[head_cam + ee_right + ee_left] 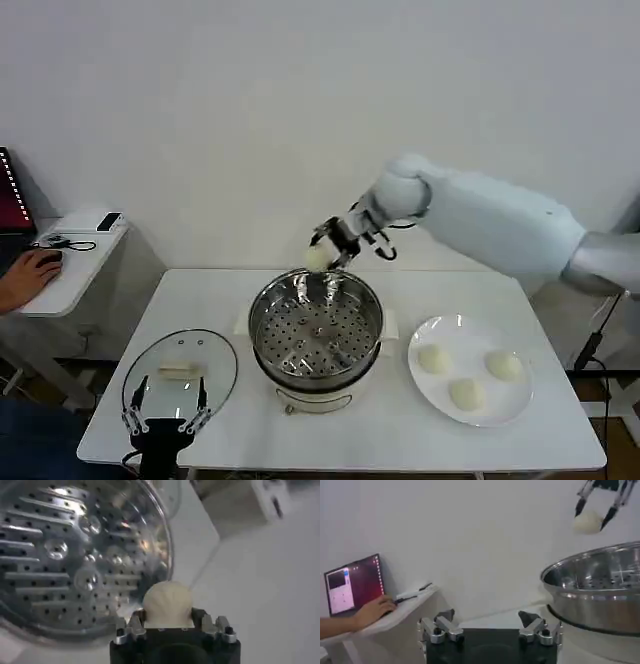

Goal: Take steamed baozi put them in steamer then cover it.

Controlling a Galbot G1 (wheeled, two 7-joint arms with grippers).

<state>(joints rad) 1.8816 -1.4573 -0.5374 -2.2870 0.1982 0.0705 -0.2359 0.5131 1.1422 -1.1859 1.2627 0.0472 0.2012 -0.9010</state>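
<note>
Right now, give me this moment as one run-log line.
right gripper: jaws shut on baozi, above steamer far rim | tray: no buns | plate: three baozi | cover: on table | left gripper: open, idle

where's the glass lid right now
In the head view the glass lid lies flat on the white table at the robot's left, beside the steamer, just ahead of the open left hand.

Shiny perforated metal steamer (316, 330)
</note>
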